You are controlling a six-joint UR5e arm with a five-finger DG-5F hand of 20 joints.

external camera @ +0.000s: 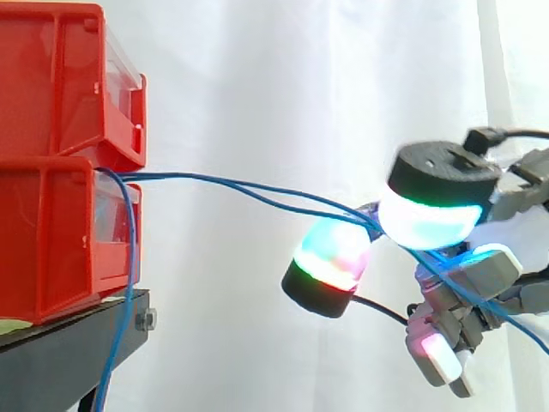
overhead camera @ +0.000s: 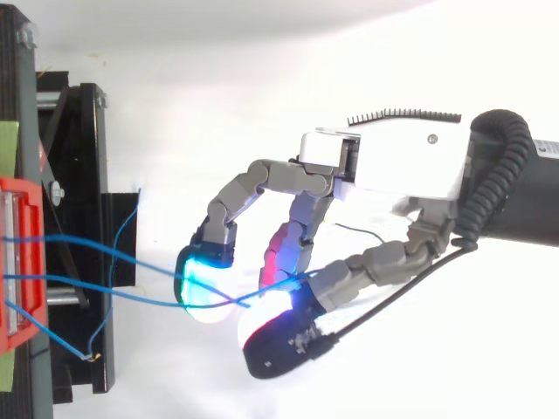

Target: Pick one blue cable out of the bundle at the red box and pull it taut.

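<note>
Pinching two blue cables between curled fingers, the hand holds them stretched almost straight from the stacked red boxes on the black stand.

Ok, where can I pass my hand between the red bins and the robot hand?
Above the blue cables, between the red bins and the robot hand, only white curtain lies behind. Below them, right of the black stand, is bare too. Crowded: the bin fronts, where a strand hangs down, and around the robot hand's pinch.

red bins cropped left, arm cropped right
</note>
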